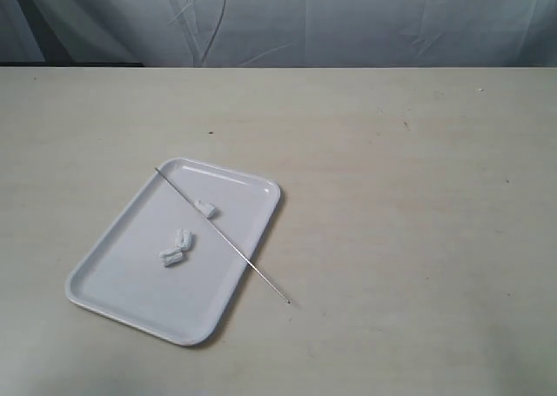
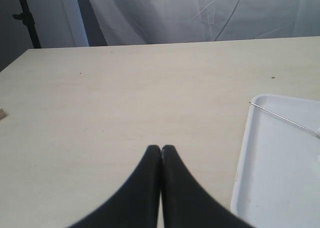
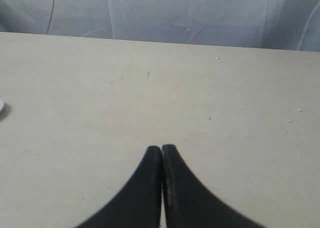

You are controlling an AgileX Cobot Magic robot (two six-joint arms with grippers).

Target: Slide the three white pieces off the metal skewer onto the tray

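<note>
The white tray (image 1: 130, 278) lies on the table left of centre. Across it rests the metal skewer (image 1: 252, 270), one end on the tray's far rim, its point on the table past the right rim. One white piece (image 1: 206, 209) sits against the skewer; whether it is threaded on it I cannot tell. Two more white pieces (image 1: 176, 248) lie together loose on the tray. No arm shows in the exterior view. My left gripper (image 2: 161, 148) is shut and empty over bare table, with the tray (image 2: 250, 178) and skewer (image 2: 285, 119) off to one side. My right gripper (image 3: 161, 148) is shut and empty.
The pale wooden table (image 1: 418, 196) stretches wide on all sides of the tray. A grey cloth backdrop (image 1: 305, 22) hangs behind the far edge. A small white rounded thing (image 3: 1, 106) shows at the edge of the right wrist view.
</note>
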